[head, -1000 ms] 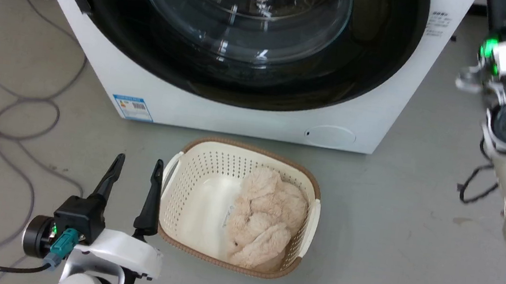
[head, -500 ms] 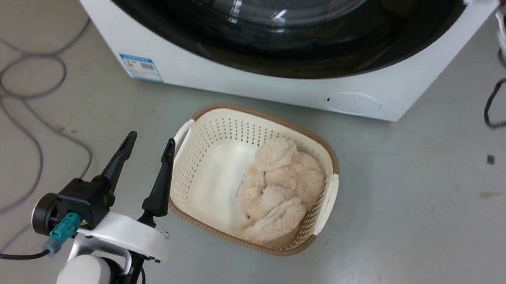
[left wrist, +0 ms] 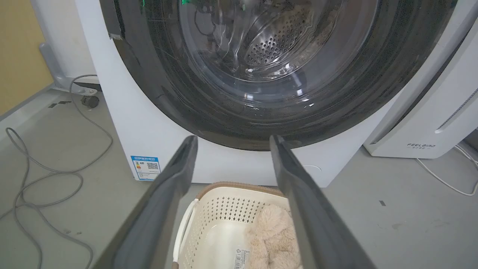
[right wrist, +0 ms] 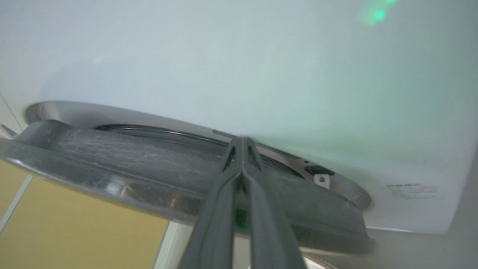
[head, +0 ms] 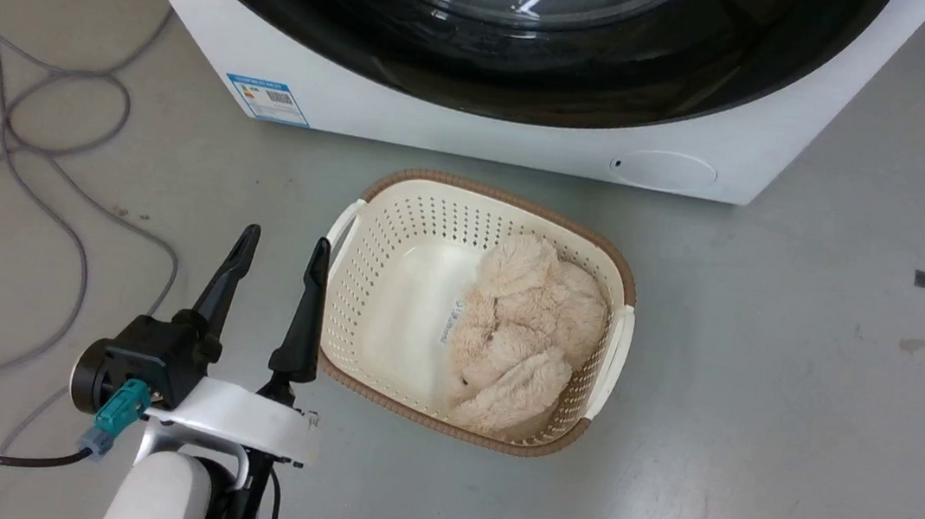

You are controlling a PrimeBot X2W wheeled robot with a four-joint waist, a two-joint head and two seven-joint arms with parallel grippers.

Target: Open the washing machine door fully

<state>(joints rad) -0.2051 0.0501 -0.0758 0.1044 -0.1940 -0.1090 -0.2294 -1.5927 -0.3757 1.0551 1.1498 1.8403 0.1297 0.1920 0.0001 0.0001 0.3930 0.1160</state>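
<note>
Head view: I count one washing machine (head: 442,131), one washing machine door (head: 416,54), one basket (head: 432,221) and one beige plush cloth (head: 519,336) lying in the basket's right half. The door sits at the top edge, its glossy black ring facing out toward me. One blue sticker (head: 267,100) and one round cover (head: 664,169) mark the white front below it. The basket stands on the floor near the machine's base, apart from it. My left gripper (head: 287,236) hangs just beside the basket's left rim with its two fingers spread and nothing between them. Grey cables (head: 84,277) loop over the floor on my left, and the floor to the right of the basket lies bare.

Left wrist view: my left gripper (left wrist: 233,138) points at the lower rim of the door (left wrist: 242,123), well short of it. One white appliance (left wrist: 429,112) stands close against the machine's right side.

Right wrist view: I see the door (right wrist: 112,157) edge-on, its rim running across from left to right and dipping to the right. A dark gap shows between the rim and the machine's white front (right wrist: 261,74). My right gripper (right wrist: 242,139) is clenched, finger against finger, with its tips in that gap.
</note>
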